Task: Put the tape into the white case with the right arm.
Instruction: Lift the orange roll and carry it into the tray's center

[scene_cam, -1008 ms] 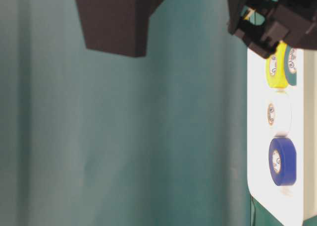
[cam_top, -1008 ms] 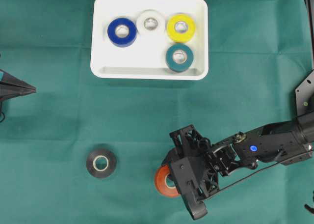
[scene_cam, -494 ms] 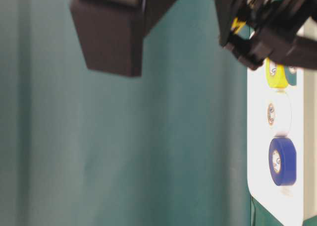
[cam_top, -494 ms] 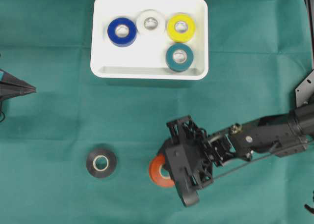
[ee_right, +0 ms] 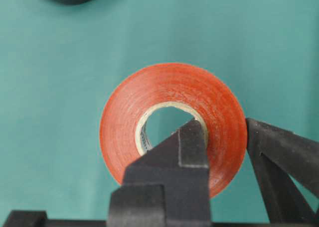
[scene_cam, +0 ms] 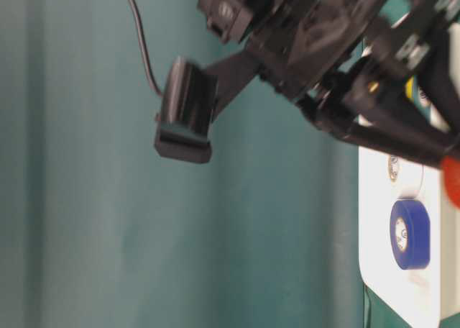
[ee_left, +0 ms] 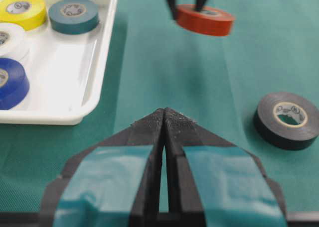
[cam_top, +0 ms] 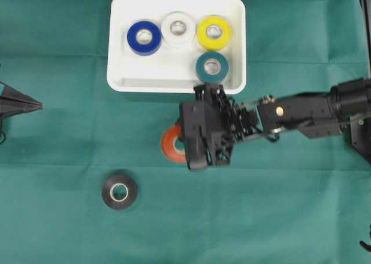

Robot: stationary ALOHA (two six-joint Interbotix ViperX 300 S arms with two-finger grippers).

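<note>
While the green cloth (cam_top: 69, 229) fills every view, the white case (cam_top: 124, 79) sits at top centre of the overhead view, holding a blue roll (cam_top: 144, 37), a white roll (cam_top: 178, 28), a yellow roll (cam_top: 214, 32) and a teal roll (cam_top: 211, 66). Right arm (cam_top: 307, 110) comes in from the right edge at mid-frame, its wrist block just below the case's lower right rim and covering part of that rim. Right gripper (ee_right: 224, 137) is clamped on the orange tape (cam_top: 171, 143): the right wrist view shows this best, one finger through the core, the other outside the rim, gripping the roll's wall. Overhead hides the fingers under the wrist block, orange tape poking out at its left, outside the case. Left wrist view shows the tape held above the cloth. Table-level view is mostly green cloth, with blurred black arm across the upper right; orange is a sliver at the right edge. Left gripper (ee_left: 163, 118) at the overhead view's left edge, jaws pressed together, holding nothing. Black roll (cam_top: 119, 191) lies lower left, well apart.
</note>
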